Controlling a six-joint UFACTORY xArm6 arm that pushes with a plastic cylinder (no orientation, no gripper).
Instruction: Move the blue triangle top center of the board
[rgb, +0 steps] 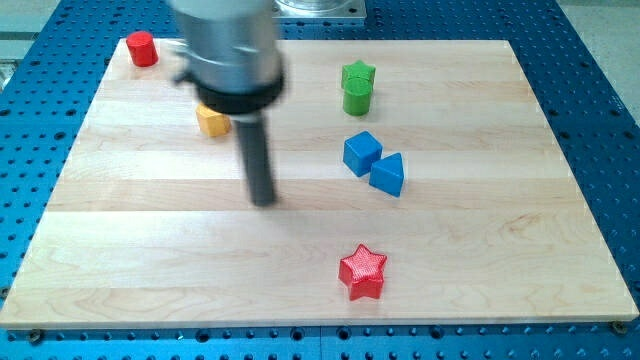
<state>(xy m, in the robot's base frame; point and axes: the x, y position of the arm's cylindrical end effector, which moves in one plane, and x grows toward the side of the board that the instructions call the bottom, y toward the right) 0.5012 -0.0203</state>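
Note:
The blue triangle (388, 174) lies right of the board's middle, touching the blue cube (361, 152) at its upper left. My tip (264, 199) rests on the board well to the left of both, slightly lower in the view than the triangle. The rod and its grey mount rise toward the view's top left.
A green star block (358, 87) stands above the blue cube. A red star (362, 272) lies near the view's bottom. A red cylinder (142, 48) sits at the top left corner. A yellow block (211, 120) is partly hidden behind the rod's mount. The wooden board (500, 250) lies on a blue perforated table.

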